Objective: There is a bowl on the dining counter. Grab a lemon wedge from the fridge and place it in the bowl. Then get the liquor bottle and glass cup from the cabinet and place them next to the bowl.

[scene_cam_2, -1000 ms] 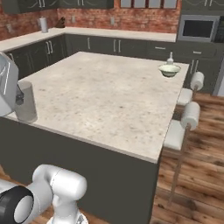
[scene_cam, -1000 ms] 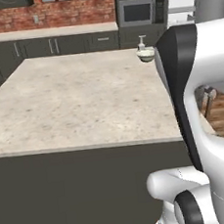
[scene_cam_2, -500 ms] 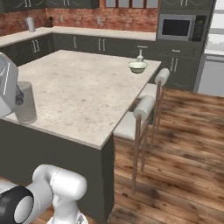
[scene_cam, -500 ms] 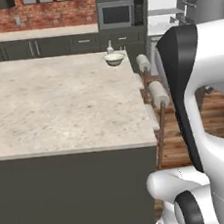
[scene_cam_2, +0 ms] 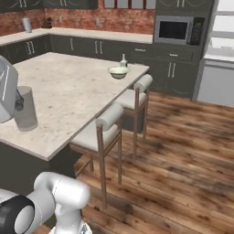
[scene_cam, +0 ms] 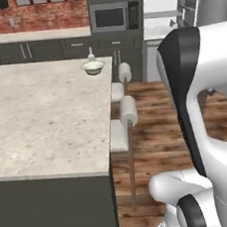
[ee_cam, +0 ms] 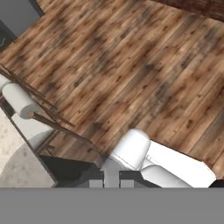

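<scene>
The pale cream-green bowl (scene_cam: 93, 67) (scene_cam_2: 119, 71) sits near the far right corner of the dining counter (scene_cam: 41, 118) (scene_cam_2: 68, 91), a beige speckled island. The light grey fridge (scene_cam: 160, 15) (scene_cam_2: 219, 68) stands beyond the counter, right of the oven tower. My gripper (ee_cam: 111, 178) is shut with nothing between its fingers; it hangs over the wooden floor beside a stool (ee_cam: 17, 98), far from the bowl. Dark cabinets (scene_cam_2: 82, 45) run along the brick back wall. The lemon wedge, liquor bottle and glass cup are out of view.
Two padded stools (scene_cam: 127, 109) (scene_cam_2: 107, 125) stand along the island's right side. A small pale bottle-shaped thing (scene_cam: 90, 53) (scene_cam_2: 123, 61) stands just behind the bowl. A microwave (scene_cam: 109, 17) (scene_cam_2: 176, 29) sits in the dark tower. Open wooden floor (scene_cam_2: 183, 151) spreads toward the fridge.
The base has moved: in both base views the island has slid left, and the stools, floor and fridge have come into the picture. The gripper stays shut.
</scene>
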You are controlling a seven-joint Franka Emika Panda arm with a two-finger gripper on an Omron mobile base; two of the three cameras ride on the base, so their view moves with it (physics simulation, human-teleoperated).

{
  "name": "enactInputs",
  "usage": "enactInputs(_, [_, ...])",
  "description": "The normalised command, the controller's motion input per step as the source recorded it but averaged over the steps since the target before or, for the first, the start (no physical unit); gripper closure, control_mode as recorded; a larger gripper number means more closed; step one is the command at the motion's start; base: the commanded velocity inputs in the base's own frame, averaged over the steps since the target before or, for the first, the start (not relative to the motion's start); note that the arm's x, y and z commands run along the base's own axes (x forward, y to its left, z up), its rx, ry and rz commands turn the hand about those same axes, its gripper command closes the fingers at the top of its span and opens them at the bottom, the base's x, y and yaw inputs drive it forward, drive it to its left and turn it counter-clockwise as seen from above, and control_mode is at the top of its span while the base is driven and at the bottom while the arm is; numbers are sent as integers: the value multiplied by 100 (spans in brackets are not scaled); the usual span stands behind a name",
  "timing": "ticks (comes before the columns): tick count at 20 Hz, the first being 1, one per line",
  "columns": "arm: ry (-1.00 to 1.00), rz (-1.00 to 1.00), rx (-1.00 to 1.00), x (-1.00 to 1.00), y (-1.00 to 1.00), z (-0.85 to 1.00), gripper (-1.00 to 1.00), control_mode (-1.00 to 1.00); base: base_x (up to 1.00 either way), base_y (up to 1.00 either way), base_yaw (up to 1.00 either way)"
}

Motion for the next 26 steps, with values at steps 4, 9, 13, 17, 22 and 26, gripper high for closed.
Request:
enactInputs(4, [0,0,0,0,0,0,100,100,58,-100,29])
enactInputs(9, [0,0,0,0,0,0,100,100,58,-98,41])
enactInputs(13, [0,0,0,0,0,0,100,100,57,-89,46])
enactInputs(17, [0,0,0,0,0,0,100,100,58,-83,48])
enactInputs(22, [0,0,0,0,0,0,100,100,59,-85,46])
enactInputs(26, [0,0,0,0,0,0,100,100,58,-88,46])
